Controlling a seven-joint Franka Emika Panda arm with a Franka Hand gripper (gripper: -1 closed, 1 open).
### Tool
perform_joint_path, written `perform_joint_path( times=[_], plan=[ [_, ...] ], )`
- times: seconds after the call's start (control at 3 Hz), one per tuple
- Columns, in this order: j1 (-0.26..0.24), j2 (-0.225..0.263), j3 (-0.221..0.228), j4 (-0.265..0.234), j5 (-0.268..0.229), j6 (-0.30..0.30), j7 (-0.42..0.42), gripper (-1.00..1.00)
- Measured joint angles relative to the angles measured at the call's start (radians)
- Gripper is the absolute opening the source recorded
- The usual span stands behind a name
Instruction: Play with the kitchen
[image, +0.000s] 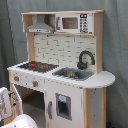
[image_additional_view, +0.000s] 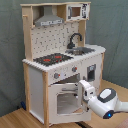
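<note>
The kitchen stands tall against a grey curtain on a wooden floor, its long axis running straight up from oven to hood. In the second exterior view the arm comes in low from the second exterior view's right, and its gripper sits right at the edge of the windowed oven door, which looks swung partly out. So the door lies just to the second exterior view's left of the gripper, seemingly touching. The fingers are spreading open at the door's edge. Above are the knobs, black stovetop with red burners, sink and black faucet.
</note>
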Motion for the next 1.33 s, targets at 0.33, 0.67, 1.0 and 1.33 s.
perform_joint_path(
  times=[0.33, 0.67, 1.0, 1.33],
  plan=[
    [0.031, 0.0, -0.006, 0.057, 0.0, -0.064, -0.074, 1.0],
    [0.037, 0.002, -0.014, 0.103, 0.0, -0.113, -0.161, 1.0],
    [0.037, 0.014, -0.025, 0.135, 0.0, -0.154, -0.279, 1.0],
    [0.037, 0.03, -0.047, 0.146, 0.0, -0.17, -0.404, 1.0]
  ],
)
